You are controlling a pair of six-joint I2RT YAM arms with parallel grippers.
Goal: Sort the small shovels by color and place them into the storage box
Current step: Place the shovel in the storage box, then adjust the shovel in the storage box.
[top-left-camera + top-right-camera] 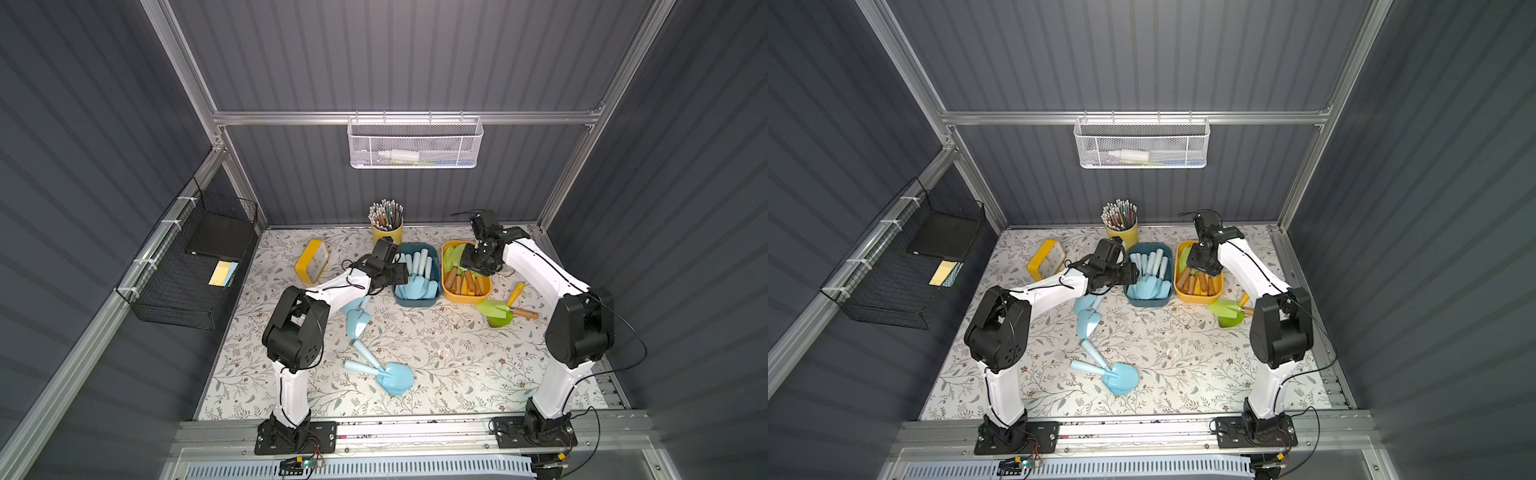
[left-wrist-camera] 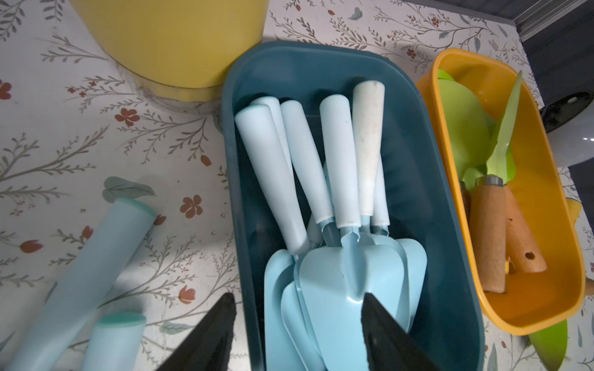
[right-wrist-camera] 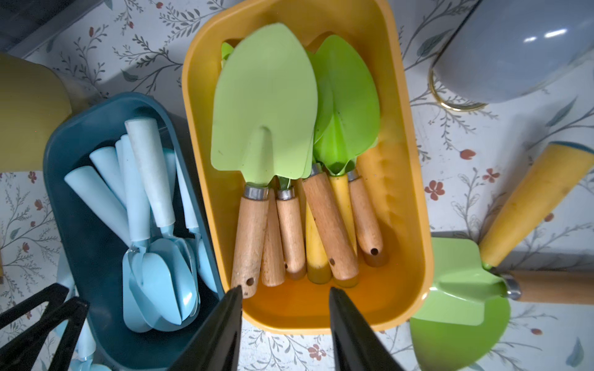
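Several pale blue shovels lie in the teal storage box. Green-bladed shovels with wooden handles fill the yellow storage box beside it. My left gripper hangs open and empty over the teal box's near left wall and the blades. My right gripper is open and empty above the yellow box's near end. In both top views, loose blue shovels lie by the left arm and at the front centre. Two loose green shovels lie right of the yellow box.
A yellow cup of pencils stands just behind the teal box. A yellow-framed object lies at the back left. A black wire basket hangs on the left wall and a white mesh basket on the back wall.
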